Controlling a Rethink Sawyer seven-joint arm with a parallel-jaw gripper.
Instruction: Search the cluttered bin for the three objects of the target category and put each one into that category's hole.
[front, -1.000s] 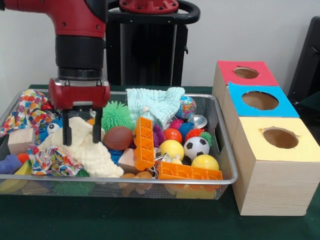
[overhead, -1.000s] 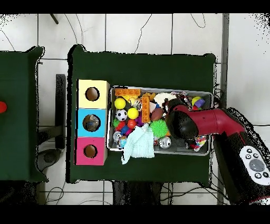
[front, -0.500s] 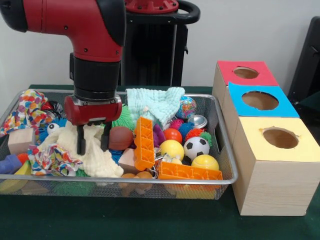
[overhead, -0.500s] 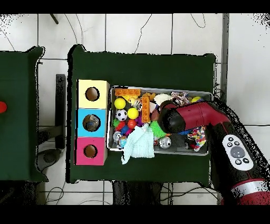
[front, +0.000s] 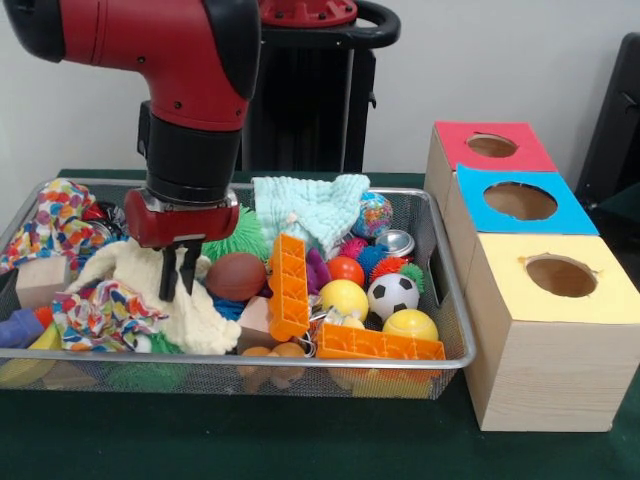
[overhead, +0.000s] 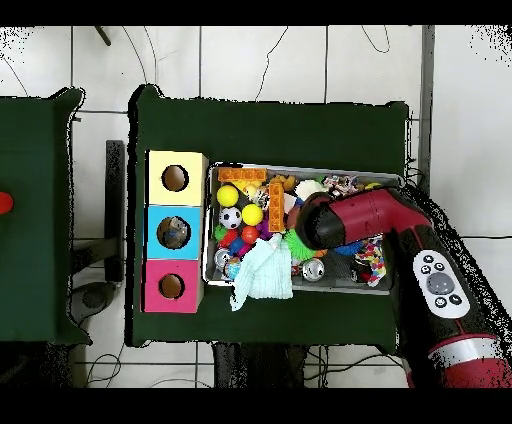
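Observation:
My gripper (front: 178, 282) is down in the wire bin (front: 455, 300), left of centre. Its two fingers are drawn together, pinching a fold of the cream cloth (front: 200, 315). Other cloths lie nearby: a mint one (front: 305, 208) at the back of the bin and a multicoloured one (front: 100, 315) at the front left. In the overhead view the red arm (overhead: 335, 220) covers the gripper, and the mint cloth (overhead: 262, 278) hangs over the bin's edge. Three boxes with holes stand beside the bin: red (front: 490, 150), blue (front: 520, 200) and yellow (front: 560, 278).
Just right of the gripper sit a brown ball (front: 236, 276) and an upright orange brick (front: 288, 285). Further right are several balls, among them a soccer ball (front: 392, 294) and a yellow ball (front: 343, 298). A wooden block (front: 40, 280) rests at the left.
The arm moved right and lowered into the bin. The fingers went from wide apart to drawn together on the cream cloth.

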